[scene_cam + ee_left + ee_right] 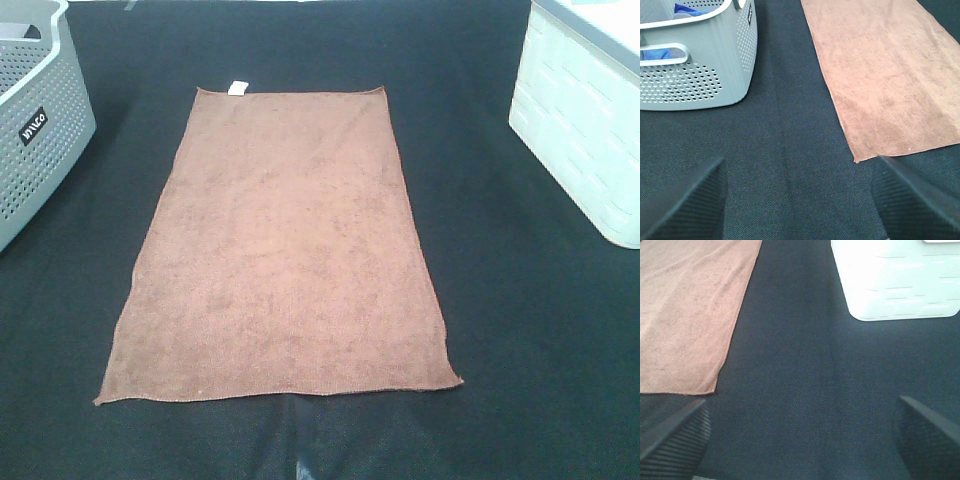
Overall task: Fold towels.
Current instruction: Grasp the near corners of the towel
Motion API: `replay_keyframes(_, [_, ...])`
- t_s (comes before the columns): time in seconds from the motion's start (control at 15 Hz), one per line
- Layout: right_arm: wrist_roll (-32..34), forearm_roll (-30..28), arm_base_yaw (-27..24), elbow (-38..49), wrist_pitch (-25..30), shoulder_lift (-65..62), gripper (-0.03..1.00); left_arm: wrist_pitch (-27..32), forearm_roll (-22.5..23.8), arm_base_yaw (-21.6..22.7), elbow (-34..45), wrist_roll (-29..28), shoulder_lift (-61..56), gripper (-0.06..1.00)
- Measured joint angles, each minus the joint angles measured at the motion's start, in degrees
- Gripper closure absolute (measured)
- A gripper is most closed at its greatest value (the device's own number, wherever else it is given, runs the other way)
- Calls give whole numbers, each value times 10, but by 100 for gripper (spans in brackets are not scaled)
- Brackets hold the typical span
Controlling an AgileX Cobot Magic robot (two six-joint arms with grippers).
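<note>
The rust-brown towel (283, 250) lies flat and unfolded on the dark table, long side running away from me, with its small white tag (237, 88) on the far short edge. It also shows in the left wrist view (885, 75) and the right wrist view (685, 310). Neither gripper shows in the exterior high view. My left gripper (800, 205) is open and empty, above bare table off the towel's near left corner. My right gripper (802, 440) is open and empty, above bare table off the towel's near right corner.
A grey perforated basket (35, 120) stands at the far left; the left wrist view (695, 65) shows blue cloth inside it. A white bin (580, 120) stands at the far right, also in the right wrist view (895, 280). Dark cloth covers the table (520, 330).
</note>
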Motion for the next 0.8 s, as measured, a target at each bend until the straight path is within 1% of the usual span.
replay_keyframes(0.8, [0,0,0,0,0,0,5,0,0,0,0,0,0,19])
